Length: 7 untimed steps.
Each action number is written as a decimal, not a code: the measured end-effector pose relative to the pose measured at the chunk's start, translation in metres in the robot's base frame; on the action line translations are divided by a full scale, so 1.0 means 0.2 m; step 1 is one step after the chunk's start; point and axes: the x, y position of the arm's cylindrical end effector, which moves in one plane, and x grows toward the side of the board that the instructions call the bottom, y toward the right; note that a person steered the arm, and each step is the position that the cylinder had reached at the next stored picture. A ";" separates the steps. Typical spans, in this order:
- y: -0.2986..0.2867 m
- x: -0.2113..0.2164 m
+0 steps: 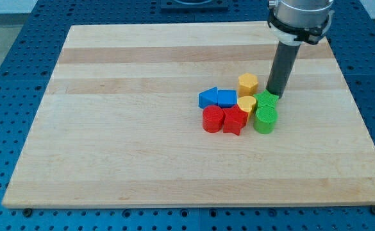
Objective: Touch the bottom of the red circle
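Note:
The red circle [213, 119] is a round red block at the left end of a tight cluster near the board's middle right. A red star-shaped block [234, 120] touches its right side. My tip [275, 95] is at the cluster's upper right, right beside a green block [267, 99], well to the right of and above the red circle. The rod rises from there to the arm at the view's top.
A blue triangle and a blue cube lie above the red blocks. A yellow hexagon [248, 83], a yellow heart [246, 103] and a green cylinder [265, 120] complete the cluster. All rest on a wooden board [123, 128] over a blue perforated table.

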 end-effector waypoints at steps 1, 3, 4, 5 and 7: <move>0.03 -0.16; -0.36 -0.36; -0.67 -0.36; -0.87 -0.13; -0.86 0.49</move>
